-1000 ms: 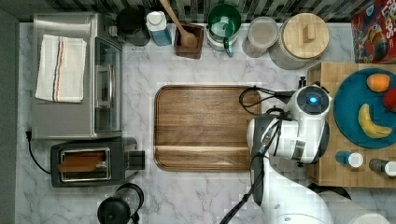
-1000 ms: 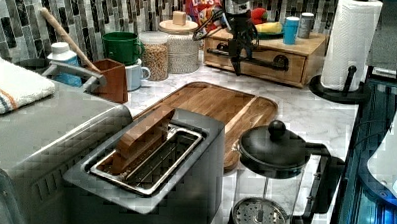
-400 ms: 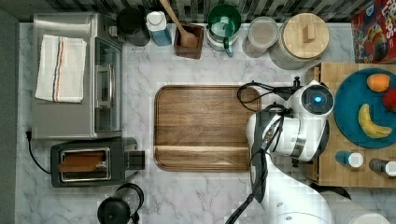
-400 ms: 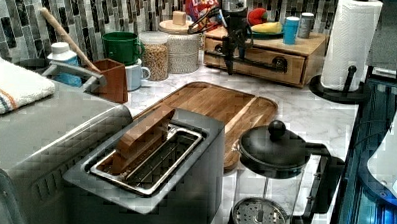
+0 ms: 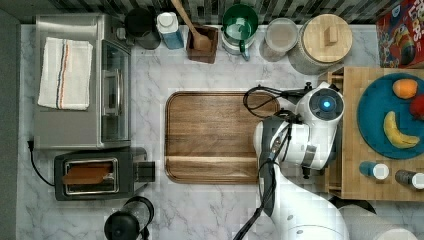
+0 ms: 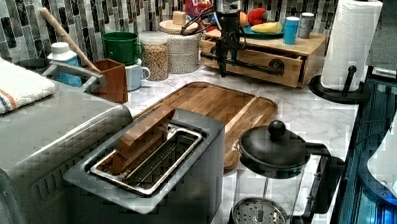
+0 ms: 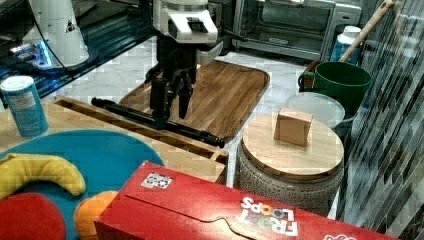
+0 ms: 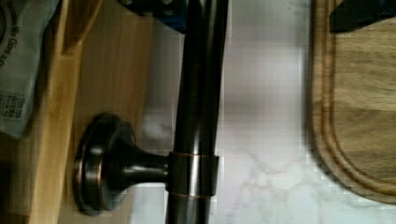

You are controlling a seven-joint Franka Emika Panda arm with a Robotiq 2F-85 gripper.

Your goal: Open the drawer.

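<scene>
Pincer point(image 7: 172, 107) astride the drawer point(image 6: 258, 60)'s black bar handle point(image 7: 155, 120), fingers apart, contact unclear, drawer part-hidden.

Top view looks straight down; left and right views face oppositely across the tray point(image 5: 215, 135).

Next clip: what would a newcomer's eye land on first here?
Probably the white arm's pincer reaching down at the long black bar handle of the bamboo drawer, at the left view's upper right. Next, the dark wooden tray mid-counter in the top view, and the red cereal box near the right view's camera.
</scene>
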